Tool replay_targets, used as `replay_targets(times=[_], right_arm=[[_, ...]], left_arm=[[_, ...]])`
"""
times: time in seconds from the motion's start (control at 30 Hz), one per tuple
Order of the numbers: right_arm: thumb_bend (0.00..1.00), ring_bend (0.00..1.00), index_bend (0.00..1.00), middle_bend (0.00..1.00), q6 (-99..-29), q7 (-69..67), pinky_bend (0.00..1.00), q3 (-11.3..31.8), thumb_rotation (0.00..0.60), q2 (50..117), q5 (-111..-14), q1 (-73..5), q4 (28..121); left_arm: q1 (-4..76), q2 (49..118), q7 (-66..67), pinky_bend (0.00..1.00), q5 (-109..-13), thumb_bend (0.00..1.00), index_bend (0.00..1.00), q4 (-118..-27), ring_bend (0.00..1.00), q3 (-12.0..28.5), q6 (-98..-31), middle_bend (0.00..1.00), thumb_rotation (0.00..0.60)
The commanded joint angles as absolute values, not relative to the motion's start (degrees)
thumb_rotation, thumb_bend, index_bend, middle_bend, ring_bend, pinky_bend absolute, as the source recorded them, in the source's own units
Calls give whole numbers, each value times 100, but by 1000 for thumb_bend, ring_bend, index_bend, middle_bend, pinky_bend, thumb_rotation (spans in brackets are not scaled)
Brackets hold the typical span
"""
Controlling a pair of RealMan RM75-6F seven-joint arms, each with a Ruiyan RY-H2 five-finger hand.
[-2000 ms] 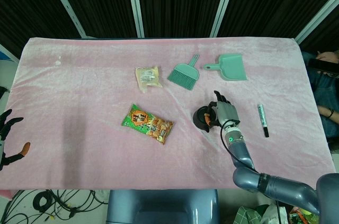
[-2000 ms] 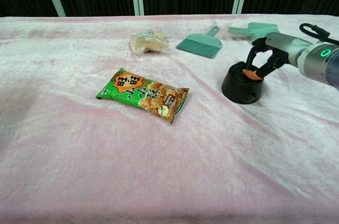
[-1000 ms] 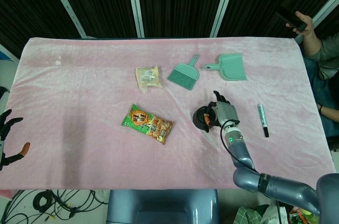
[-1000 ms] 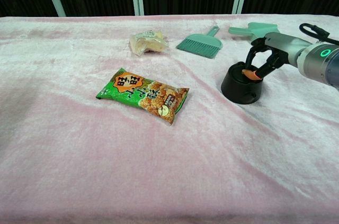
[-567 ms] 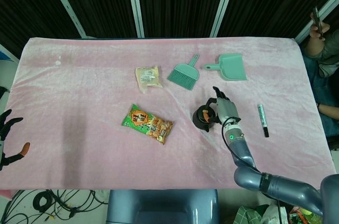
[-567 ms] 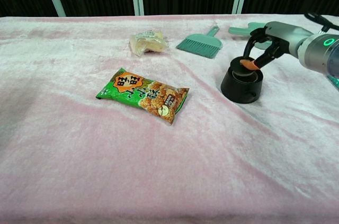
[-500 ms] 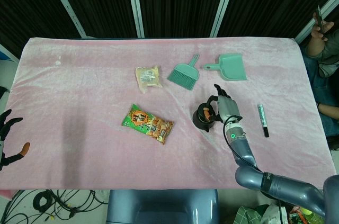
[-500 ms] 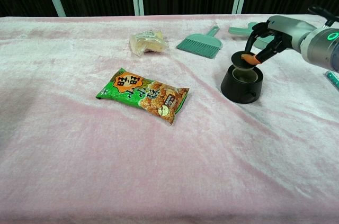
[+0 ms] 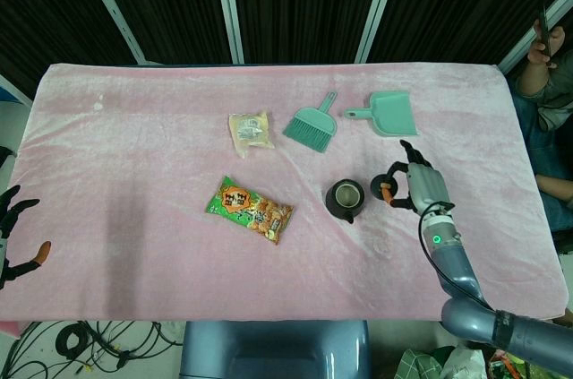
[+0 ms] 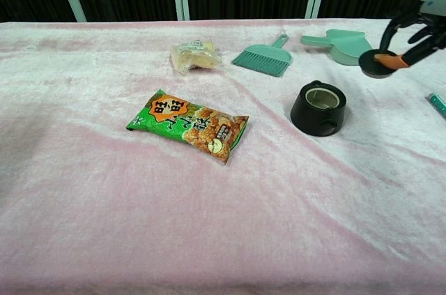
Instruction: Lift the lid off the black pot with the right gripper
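Holding the lid (image 10: 376, 65) clear of the black pot (image 9: 345, 199), the right hand (image 9: 421, 185) pinches it by its black knob between fingertips, other fingers curled loosely around; lid hangs roughly level in the chest view, underside facing down. Pot sits open on the pink cloth (image 9: 134, 137), pale interior showing, to the left of the hand and lower than the lid; the two are apart, no contact. Judging from this, the lift itself looks done, and what remains is likely setting the lid down. The relation that matters: free cloth lies directly below and just right of the hand, between pot and a green pen (image 10: 437, 104), so a straight descent should land the lid beside the pot without crossing it. Risk as I read it: knob grip is small, lid could swing or slip if lowered fast. Left hand (image 9: 13, 236) sits far off at the table's left edge, fingers spread, holding nothing, much further from the pot. Snack bag (image 9: 250, 210), brush (image 9: 312, 124), dustpan (image 9: 387, 114), small wrapped packet (image 9: 251, 131) lie well away from the lid
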State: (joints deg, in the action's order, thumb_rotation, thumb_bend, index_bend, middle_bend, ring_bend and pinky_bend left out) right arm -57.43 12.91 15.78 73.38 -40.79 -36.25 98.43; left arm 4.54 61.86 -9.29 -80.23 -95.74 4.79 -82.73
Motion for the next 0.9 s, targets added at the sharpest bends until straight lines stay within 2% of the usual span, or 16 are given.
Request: replay_targets(times=[0.03,0.27,0.4,0.67,0.77,0.9], right_arm=[[317,66,627,0,-5775,1139,139,1303,600,7173,-4340,-3355,9957],[317,66,627,0,-5798,868,139,934,600,7466,-4709,-3069,9613],[317,66,627,0,-5758,725,138,777,600,7861,-4901,-2995,9131],[299,65,622,0,-5660,471,139,645,600,8339,-5100,-2884,8447],[246,66,522,0,-5600,370,139,634,600,8417,-5155,-2854,8300],[144,63,275,0,-5535,282,139,644,600,8430,-5228,-2836,8228]], left_arm=[[455,6188,-926,0,-8025,335,206,-9575,0,478,-8272,25,600],[455,6190,-917,0,-8017,335,206,-9575,0,480,-8272,25,600],[450,6188,-929,0,-8011,335,206,-9573,0,483,-8278,25,600],[454,6182,-931,0,-8000,335,206,-9569,0,485,-8264,25,600],[451,6182,-931,0,-8004,335,206,-9572,0,483,-8270,25,600],[449,6184,-926,0,-8008,335,206,-9571,0,483,-8278,25,600]])
